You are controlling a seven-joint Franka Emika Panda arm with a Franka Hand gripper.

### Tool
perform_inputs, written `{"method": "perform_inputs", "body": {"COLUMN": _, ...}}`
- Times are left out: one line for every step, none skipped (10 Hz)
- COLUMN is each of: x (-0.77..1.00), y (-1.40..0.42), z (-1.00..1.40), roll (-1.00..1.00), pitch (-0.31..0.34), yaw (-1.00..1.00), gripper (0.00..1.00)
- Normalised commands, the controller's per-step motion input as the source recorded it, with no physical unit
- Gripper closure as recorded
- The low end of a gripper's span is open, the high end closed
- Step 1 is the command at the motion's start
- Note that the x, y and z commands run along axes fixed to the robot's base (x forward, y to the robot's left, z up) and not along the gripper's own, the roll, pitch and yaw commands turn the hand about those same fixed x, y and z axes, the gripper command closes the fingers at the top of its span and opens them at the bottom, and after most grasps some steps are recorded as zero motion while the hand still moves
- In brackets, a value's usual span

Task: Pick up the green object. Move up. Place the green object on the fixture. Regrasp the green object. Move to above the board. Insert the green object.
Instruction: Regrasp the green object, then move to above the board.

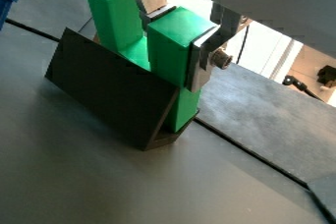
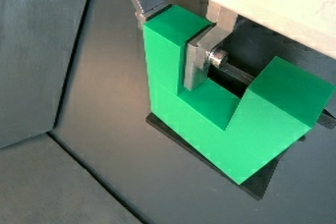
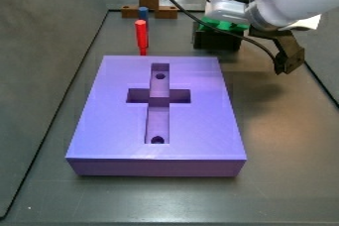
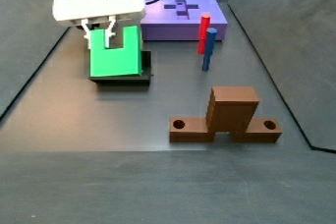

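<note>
The green object (image 1: 121, 27) is a bright green U-shaped piece. It rests on the dark fixture (image 1: 112, 95), prongs pointing up toward the gripper. My gripper (image 1: 175, 36) is shut on one prong, with a silver finger plate on each side of it, also seen in a wrist view (image 2: 168, 36). In both side views the gripper (image 3: 225, 17) (image 4: 102, 33) sits right over the green object (image 3: 219, 30) (image 4: 114, 59) on the fixture (image 3: 219, 44) (image 4: 144, 75). The purple board (image 3: 185, 121) (image 4: 164, 22) lies apart, its cross recess unfilled.
A red peg (image 3: 141, 36) (image 4: 205, 46) stands upright beside the board's edge. A brown wooden piece (image 3: 155, 2) (image 4: 233, 115) stands on the dark floor beyond it. A cable runs from the arm over the fixture area.
</note>
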Motion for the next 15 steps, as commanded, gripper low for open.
{"method": "perform_inputs", "body": {"x": 0.00, "y": 0.00, "z": 0.00, "roll": 0.00, "pitch": 0.000, "yaw": 0.00, "gripper": 1.00}}
{"method": "perform_inputs", "body": {"x": 0.00, "y": 0.00, "z": 0.00, "roll": 0.00, "pitch": 0.000, "yaw": 0.00, "gripper": 1.00}}
{"method": "perform_inputs", "body": {"x": 0.00, "y": 0.00, "z": 0.00, "roll": 0.00, "pitch": 0.000, "yaw": 0.00, "gripper": 1.00}}
{"method": "perform_inputs", "body": {"x": 0.00, "y": 0.00, "z": 0.00, "roll": 0.00, "pitch": 0.000, "yaw": 0.00, "gripper": 1.00}}
{"method": "perform_inputs", "body": {"x": 0.00, "y": 0.00, "z": 0.00, "roll": 0.00, "pitch": 0.000, "yaw": 0.00, "gripper": 1.00}}
{"method": "perform_inputs", "body": {"x": 0.00, "y": 0.00, "z": 0.00, "roll": 0.00, "pitch": 0.000, "yaw": 0.00, "gripper": 1.00}}
{"method": "perform_inputs", "body": {"x": 0.00, "y": 0.00, "z": 0.00, "roll": 0.00, "pitch": 0.000, "yaw": 0.00, "gripper": 1.00}}
{"method": "perform_inputs", "body": {"x": 0.00, "y": 0.00, "z": 0.00, "roll": 0.00, "pitch": 0.000, "yaw": 0.00, "gripper": 1.00}}
{"method": "perform_inputs", "body": {"x": 0.00, "y": 0.00, "z": 0.00, "roll": 0.00, "pitch": 0.000, "yaw": 0.00, "gripper": 1.00}}
{"method": "perform_inputs", "body": {"x": 0.00, "y": 0.00, "z": 0.00, "roll": 0.00, "pitch": 0.000, "yaw": 0.00, "gripper": 1.00}}
{"method": "perform_inputs", "body": {"x": 0.00, "y": 0.00, "z": 0.00, "roll": 0.00, "pitch": 0.000, "yaw": 0.00, "gripper": 1.00}}
{"method": "perform_inputs", "body": {"x": 0.00, "y": 0.00, "z": 0.00, "roll": 0.00, "pitch": 0.000, "yaw": 0.00, "gripper": 1.00}}
{"method": "perform_inputs", "body": {"x": 0.00, "y": 0.00, "z": 0.00, "roll": 0.00, "pitch": 0.000, "yaw": 0.00, "gripper": 1.00}}
{"method": "perform_inputs", "body": {"x": 0.00, "y": 0.00, "z": 0.00, "roll": 0.00, "pitch": 0.000, "yaw": 0.00, "gripper": 1.00}}
{"method": "perform_inputs", "body": {"x": 0.00, "y": 0.00, "z": 1.40, "roll": 0.00, "pitch": 0.000, "yaw": 0.00, "gripper": 1.00}}
